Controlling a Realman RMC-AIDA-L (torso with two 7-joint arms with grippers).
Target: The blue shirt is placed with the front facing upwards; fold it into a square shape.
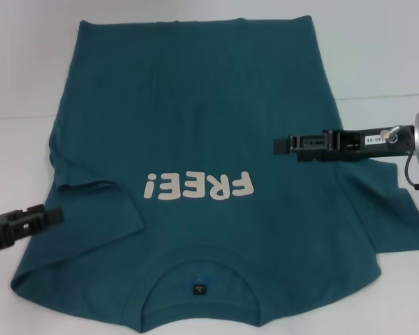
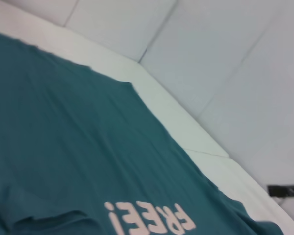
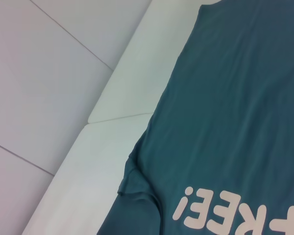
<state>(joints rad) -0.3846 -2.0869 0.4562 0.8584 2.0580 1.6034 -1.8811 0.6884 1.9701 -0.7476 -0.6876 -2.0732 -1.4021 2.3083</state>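
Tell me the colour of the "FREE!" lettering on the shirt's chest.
Cream, on the teal-blue short-sleeved cotton shirt; the "FREE!" lettering shows best in the head view.

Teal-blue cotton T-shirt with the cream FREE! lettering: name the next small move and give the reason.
Probably bring the right gripper down onto the right sleeve and fold it inward. The teal-blue cotton T-shirt lies front up; its left sleeve already lies folded over the body, while the right one still spreads out on the white table. The left gripper is moving at the left edge.
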